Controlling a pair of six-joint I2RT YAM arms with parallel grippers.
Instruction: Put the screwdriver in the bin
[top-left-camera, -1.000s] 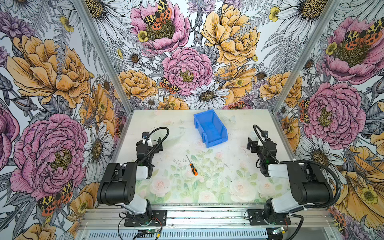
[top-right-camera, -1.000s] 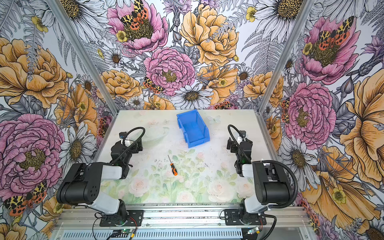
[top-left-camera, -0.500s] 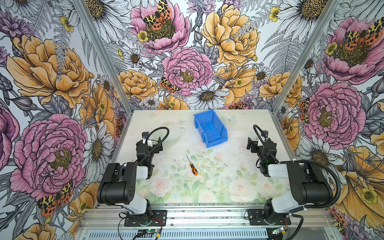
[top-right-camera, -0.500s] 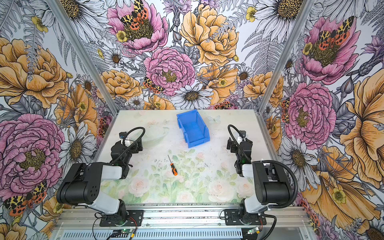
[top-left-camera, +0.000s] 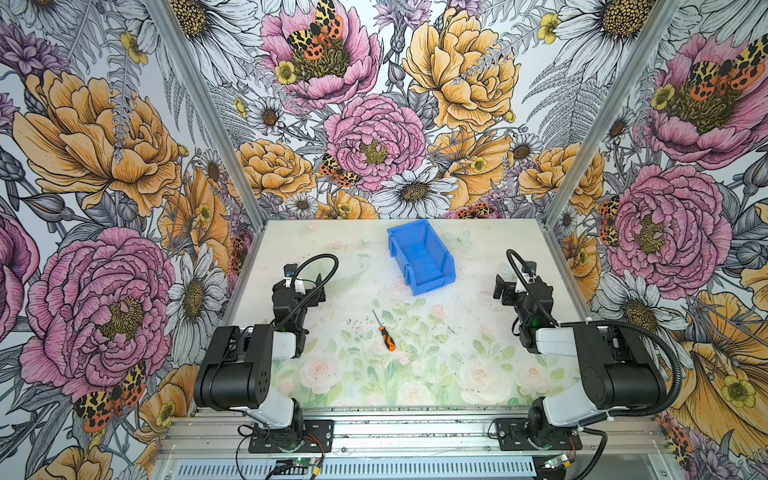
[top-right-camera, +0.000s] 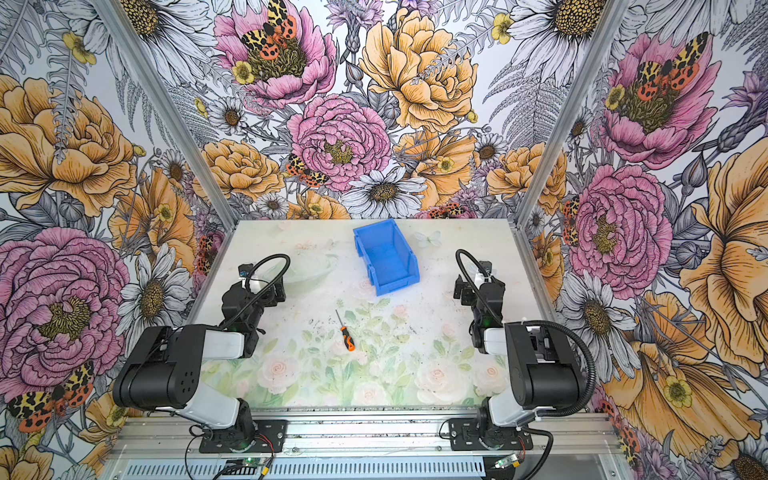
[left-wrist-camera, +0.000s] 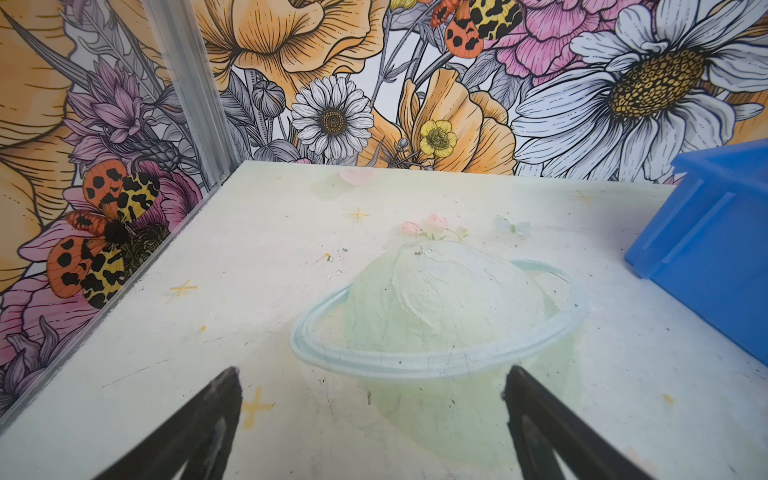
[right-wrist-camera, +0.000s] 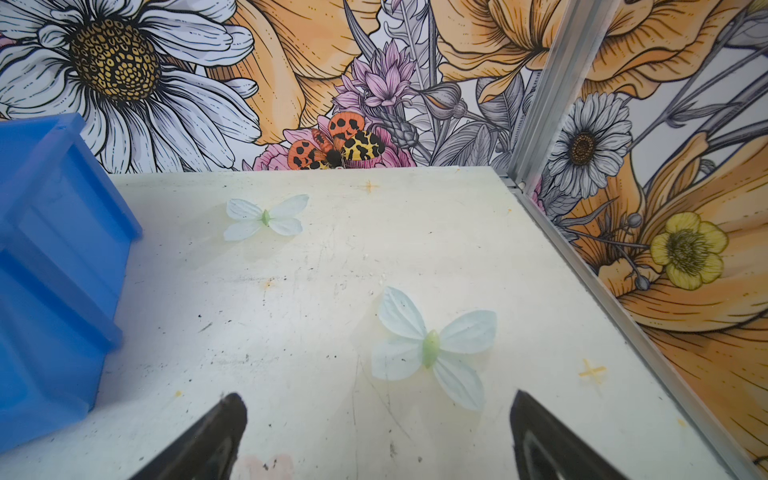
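Nothing done yet: on the table (top-left-camera: 478, 374) the bin (top-left-camera: 419, 257) stands empty, left claw (left-wrist-camera: 370, 374) and right claw (right-wrist-camera: 378, 399) gape wide holding nothing, screwdriver (top-left-camera: 385, 334) lies mid-table near the bin, pick and drop both left.

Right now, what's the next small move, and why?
Probably swing the left claw over the screwdriver handle and lower it. The screwdriver lies flat on the table, outside the bin and untouched. Both claws are open and empty, and the left looks slightly nearer than the right claw.
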